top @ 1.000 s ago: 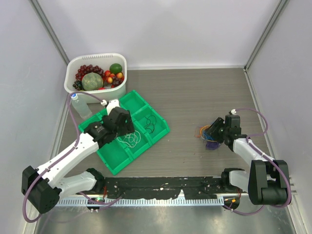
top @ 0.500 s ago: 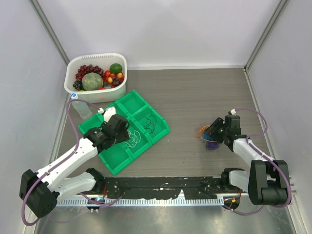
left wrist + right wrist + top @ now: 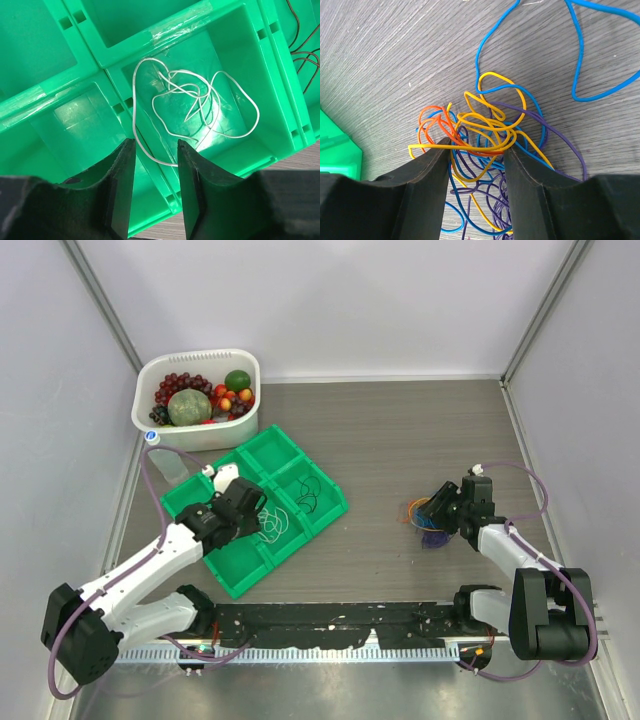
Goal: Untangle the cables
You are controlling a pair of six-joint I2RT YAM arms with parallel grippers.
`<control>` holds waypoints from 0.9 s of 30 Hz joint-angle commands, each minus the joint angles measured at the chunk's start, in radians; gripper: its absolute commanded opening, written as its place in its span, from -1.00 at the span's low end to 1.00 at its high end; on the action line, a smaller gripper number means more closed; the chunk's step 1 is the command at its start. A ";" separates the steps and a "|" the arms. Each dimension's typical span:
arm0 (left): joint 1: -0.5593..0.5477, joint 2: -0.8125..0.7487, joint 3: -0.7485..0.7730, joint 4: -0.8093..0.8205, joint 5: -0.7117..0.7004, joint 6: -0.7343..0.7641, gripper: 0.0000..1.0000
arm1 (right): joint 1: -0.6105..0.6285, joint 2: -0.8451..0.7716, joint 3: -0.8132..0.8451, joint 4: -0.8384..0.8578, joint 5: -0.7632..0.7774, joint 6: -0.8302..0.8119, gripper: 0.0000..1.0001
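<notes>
Scene: A counter (image 3: 400, 440) was seen from above, with a green tray (image 3: 236, 562) on the left and a tangle (image 3: 425, 523) of cables on the right, well apart.
Tangle: Yellow, orange, blue and purple strands were knotted together on the bare counter. One blue loop (image 3: 600, 75) was spread out beyond the knot.
Sorted cables: A white cable (image 3: 195, 107) was laid loose in one tray compartment. Black cables (image 3: 312, 495) were laid in the compartment beside it.
Left claw (image 3: 155, 150): It was held above the white cable, jaws apart, with nothing grasped.
Right claw (image 3: 475, 152): It was lowered over the tangle, jaws apart and astride yellow and orange strands, with nothing pinched. Contact could not be told.
Handling: The cables were judged very light, thin and limp, yet springy enough to keep their loops. Being smooth-coated, a strand could be expected to slip from a loose pinch and to drag its neighbours when pulled.
Where to take hold: A single outlying strand was judged best, either the blue loop or the yellow loop (image 3: 502, 95). It would be pinched clear of the crossings, not at the knot's middle.
</notes>
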 commanded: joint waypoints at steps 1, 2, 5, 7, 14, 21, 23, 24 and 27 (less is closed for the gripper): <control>0.001 -0.007 -0.012 0.041 -0.020 -0.013 -0.20 | -0.001 -0.008 -0.015 -0.008 -0.014 -0.021 0.01; 0.002 -0.001 -0.009 0.041 -0.020 -0.013 -0.25 | -0.001 -0.008 -0.017 -0.010 -0.014 -0.021 0.01; 0.002 0.009 0.003 0.043 -0.015 -0.005 -0.59 | -0.001 -0.004 -0.015 -0.010 -0.017 -0.021 0.01; 0.002 0.013 0.007 0.055 -0.007 0.007 -0.78 | -0.001 -0.004 -0.015 -0.010 -0.017 -0.023 0.01; 0.002 0.048 0.029 0.132 0.054 0.064 -1.00 | -0.001 -0.004 -0.015 -0.010 -0.017 -0.021 0.01; 0.001 0.156 0.119 0.086 0.069 0.091 -1.00 | -0.001 0.004 -0.014 -0.008 -0.023 -0.026 0.01; 0.002 0.147 0.120 0.077 0.057 0.092 -1.00 | -0.001 0.002 -0.014 -0.008 -0.023 -0.024 0.01; 0.001 0.135 0.112 0.077 0.049 0.092 -1.00 | -0.001 0.002 -0.014 -0.008 -0.021 -0.024 0.01; 0.002 0.099 0.100 0.078 0.032 0.090 -1.00 | -0.001 0.001 -0.014 -0.008 -0.021 -0.023 0.01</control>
